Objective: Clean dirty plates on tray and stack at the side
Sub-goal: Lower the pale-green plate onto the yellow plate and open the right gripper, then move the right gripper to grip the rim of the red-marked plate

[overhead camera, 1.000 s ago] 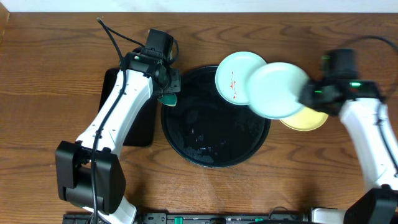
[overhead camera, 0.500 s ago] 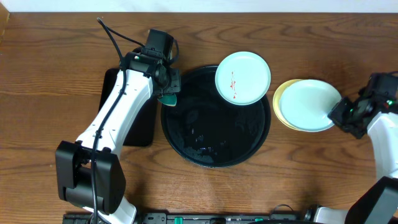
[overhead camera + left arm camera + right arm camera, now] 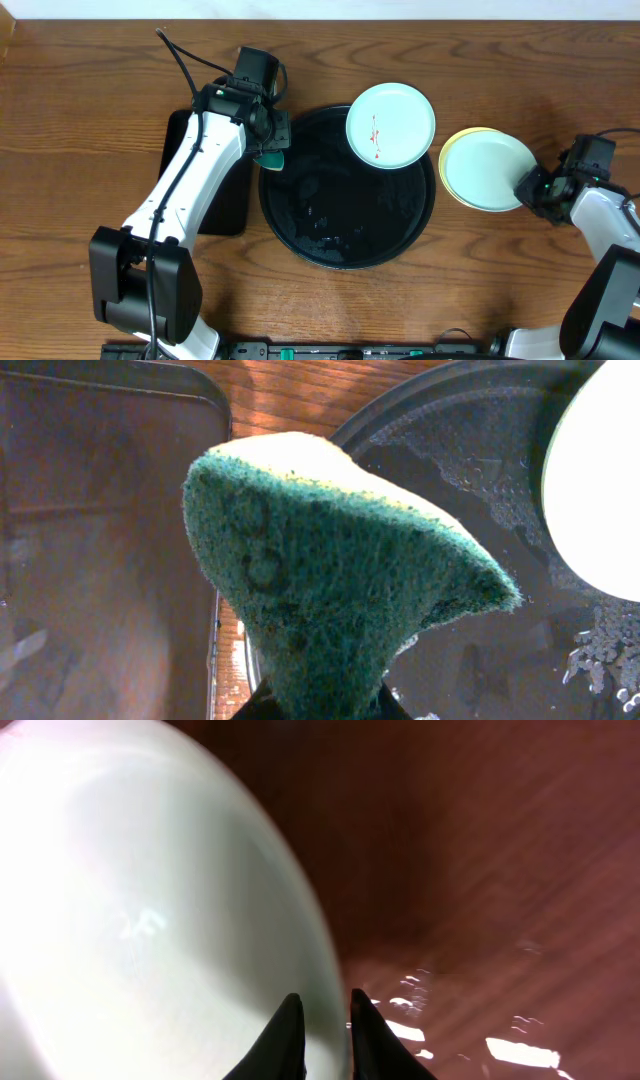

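A mint-teal plate [image 3: 390,124] with reddish smears rests on the far right rim of the round black tray [image 3: 300,225]. A second mint-teal plate [image 3: 484,170] lies on the pale yellow plate [image 3: 456,143] on the table right of the tray. My right gripper [image 3: 528,187] is opening at that mint plate's right rim [image 3: 200,920]. My left gripper [image 3: 272,152] is shut on a green and yellow sponge [image 3: 330,575] and holds it over the tray's left rim [image 3: 420,405].
A rectangular black tray [image 3: 215,205] lies left of the round tray, under my left arm. It also shows in the left wrist view [image 3: 100,510]. Bare wooden table surrounds the trays.
My right gripper carried the mint plate from over the tray's right edge rightward and set it down onto the yellow plate. The left arm has not moved.
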`<action>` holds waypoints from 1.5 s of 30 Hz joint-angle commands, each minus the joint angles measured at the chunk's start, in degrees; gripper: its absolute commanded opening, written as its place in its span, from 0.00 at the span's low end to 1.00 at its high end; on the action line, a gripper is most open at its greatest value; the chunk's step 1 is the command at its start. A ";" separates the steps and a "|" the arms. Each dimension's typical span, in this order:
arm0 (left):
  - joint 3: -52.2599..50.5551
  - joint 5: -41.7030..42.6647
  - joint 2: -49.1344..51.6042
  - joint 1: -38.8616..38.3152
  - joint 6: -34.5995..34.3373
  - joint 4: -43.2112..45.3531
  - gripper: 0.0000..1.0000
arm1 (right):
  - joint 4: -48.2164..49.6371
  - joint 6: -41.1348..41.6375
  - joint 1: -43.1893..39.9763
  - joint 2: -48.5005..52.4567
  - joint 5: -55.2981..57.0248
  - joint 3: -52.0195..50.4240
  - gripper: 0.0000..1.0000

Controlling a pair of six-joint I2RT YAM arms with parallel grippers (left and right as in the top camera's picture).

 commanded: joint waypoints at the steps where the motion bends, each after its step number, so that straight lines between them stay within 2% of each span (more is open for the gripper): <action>1: 0.57 -0.11 0.07 0.28 0.07 0.02 0.08 | 1.79 0.07 2.10 0.17 -6.73 0.59 0.15; 3: 0.57 -0.11 0.07 0.28 0.07 0.02 0.08 | 1.40 0.09 3.19 0.17 -6.82 2.19 0.19; 5: 0.57 -0.11 0.07 0.28 0.07 0.00 0.08 | -0.17 0.09 3.82 0.17 -6.60 4.28 0.34; 6: 0.57 -0.11 0.07 0.28 0.07 0.00 0.08 | -1.18 0.09 4.02 0.17 -6.36 5.49 0.35; 13: 0.57 -0.11 0.09 0.28 0.07 0.02 0.08 | -10.34 -0.48 5.18 0.17 -6.47 16.48 0.38; 19: 0.57 -0.13 0.09 0.28 0.07 0.02 0.08 | -10.95 -2.54 9.94 0.17 -4.13 19.93 0.42; 29: 0.57 -0.13 0.24 0.28 0.07 0.09 0.08 | -2.97 -7.50 20.37 4.52 -3.58 21.49 0.38; 34: 0.57 -0.11 0.46 0.28 0.07 0.11 0.08 | -7.56 -13.99 24.24 15.21 -2.78 32.46 0.41; 38: 0.57 -0.11 0.55 0.28 0.07 0.07 0.08 | -12.13 -16.92 26.16 23.43 1.97 41.29 0.40; 45: 0.57 -0.13 0.90 0.28 0.07 0.02 0.08 | -11.28 -17.44 26.82 29.38 1.07 44.30 0.36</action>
